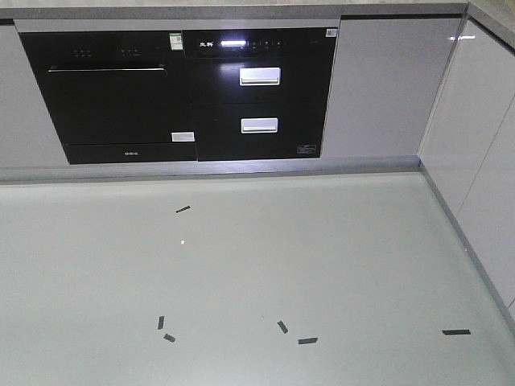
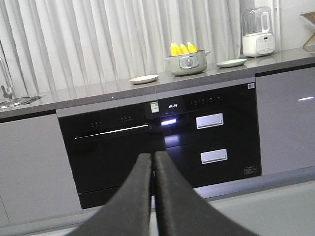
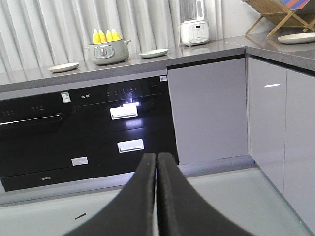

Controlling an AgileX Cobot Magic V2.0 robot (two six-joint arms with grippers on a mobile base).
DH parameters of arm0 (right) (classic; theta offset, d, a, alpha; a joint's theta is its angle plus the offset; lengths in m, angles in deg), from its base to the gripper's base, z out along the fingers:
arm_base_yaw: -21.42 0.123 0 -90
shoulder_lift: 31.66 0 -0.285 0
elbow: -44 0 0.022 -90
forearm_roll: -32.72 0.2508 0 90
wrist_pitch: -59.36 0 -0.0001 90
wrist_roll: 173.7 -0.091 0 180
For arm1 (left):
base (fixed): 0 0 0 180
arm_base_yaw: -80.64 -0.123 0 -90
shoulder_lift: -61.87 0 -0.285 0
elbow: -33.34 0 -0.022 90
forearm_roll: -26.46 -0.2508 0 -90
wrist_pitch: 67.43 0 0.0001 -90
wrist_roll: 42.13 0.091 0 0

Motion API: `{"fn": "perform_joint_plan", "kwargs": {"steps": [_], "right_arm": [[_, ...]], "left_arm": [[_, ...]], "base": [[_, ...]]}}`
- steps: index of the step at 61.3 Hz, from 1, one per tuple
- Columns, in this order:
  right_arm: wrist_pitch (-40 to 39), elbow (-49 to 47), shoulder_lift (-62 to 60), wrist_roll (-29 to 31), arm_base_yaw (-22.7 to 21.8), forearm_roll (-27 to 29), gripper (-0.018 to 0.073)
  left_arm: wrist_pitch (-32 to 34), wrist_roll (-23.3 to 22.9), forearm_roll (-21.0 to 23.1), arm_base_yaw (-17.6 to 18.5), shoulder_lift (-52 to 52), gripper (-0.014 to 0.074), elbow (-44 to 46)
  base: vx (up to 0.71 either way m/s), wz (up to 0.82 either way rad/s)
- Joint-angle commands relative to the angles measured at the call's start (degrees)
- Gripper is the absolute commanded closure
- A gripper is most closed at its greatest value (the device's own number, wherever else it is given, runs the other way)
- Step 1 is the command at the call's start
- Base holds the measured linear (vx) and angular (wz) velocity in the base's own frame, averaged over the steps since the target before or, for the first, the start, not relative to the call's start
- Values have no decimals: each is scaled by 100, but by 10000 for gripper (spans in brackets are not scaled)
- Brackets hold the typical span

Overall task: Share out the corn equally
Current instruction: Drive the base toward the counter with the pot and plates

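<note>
Countertop point(image 2: 98, 91) pot point(image 2: 188, 64) with corn point(image 2: 183, 48); lettering point(image 2: 172, 105) perhaps Chinese

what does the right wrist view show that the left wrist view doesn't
Only the right wrist view: a pale plate on the side counter, the white side cabinets under it, and a dark tape mark on the floor.
Only the left wrist view: the sink and faucet at far left.
Both: the corn standing in the pot, a beige plate and a green plate flanking it, the white blender, the black oven, and that arm's own shut fingers, the left fingers or the right fingers.
</note>
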Motion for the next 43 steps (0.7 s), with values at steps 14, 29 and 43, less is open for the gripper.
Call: {"fn": "perform_joint_plan", "kwargs": {"steps": [14, 29, 43], "right_arm": [[-457, 43, 29, 38, -36, -35, 564], [-457, 43, 29, 38, -36, -35, 564], [-457, 43, 29, 38, -36, -35, 564]], "left_arm": [[433, -19, 11, -7, 93, 603, -16], [433, -19, 11, -7, 93, 603, -16], [433, -19, 11, -7, 93, 603, -16]], "base": [[0, 0], [0, 0], [0, 0]]}}
